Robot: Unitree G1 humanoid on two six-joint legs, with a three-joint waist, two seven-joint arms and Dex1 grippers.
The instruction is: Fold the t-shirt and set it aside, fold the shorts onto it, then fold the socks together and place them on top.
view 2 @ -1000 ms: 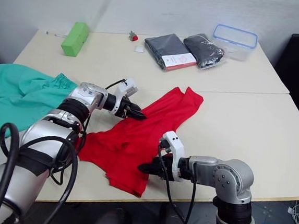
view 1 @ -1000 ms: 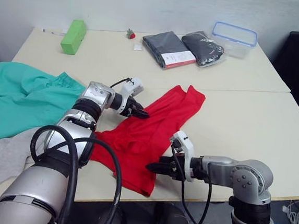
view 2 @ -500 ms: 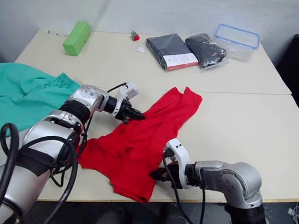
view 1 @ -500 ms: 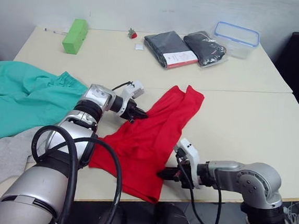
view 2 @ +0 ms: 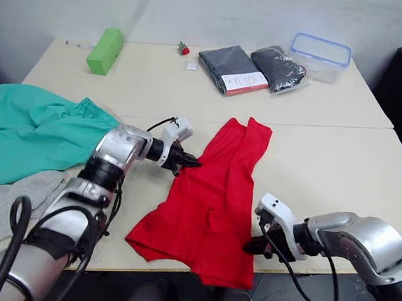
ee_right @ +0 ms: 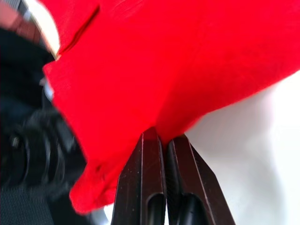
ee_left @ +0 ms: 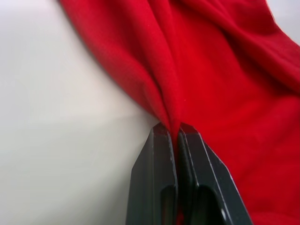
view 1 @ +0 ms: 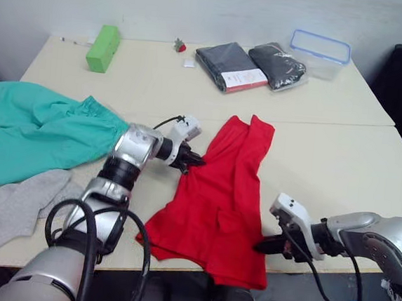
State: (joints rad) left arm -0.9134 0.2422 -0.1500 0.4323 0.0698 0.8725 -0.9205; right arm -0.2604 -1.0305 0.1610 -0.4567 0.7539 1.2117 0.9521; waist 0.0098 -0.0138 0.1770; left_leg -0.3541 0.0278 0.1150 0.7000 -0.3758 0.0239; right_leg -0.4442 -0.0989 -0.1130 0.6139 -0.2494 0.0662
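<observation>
Red t-shirt [view 1: 220,194] stretched between left gripper [view 1: 193,160] and right gripper [view 1: 261,246] — both pinching its edges; teal shorts [view 1: 37,131] and grey socks [view 1: 20,201] lie to the left.

Table [view 1: 341,163]: green block [view 1: 102,48] at 11 o'clock; packaged dark garments [view 1: 251,65], lidded plastic container [view 1: 320,54] at 1 o'clock.

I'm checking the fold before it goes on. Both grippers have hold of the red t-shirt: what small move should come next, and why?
Probably draw the right gripper a little further to the robot's right, away from the left gripper. Both are shut on edges of the t-shirt, which lies bunched and creased, its near hem hanging over the table edge; spreading it flat would let a fold start.
</observation>
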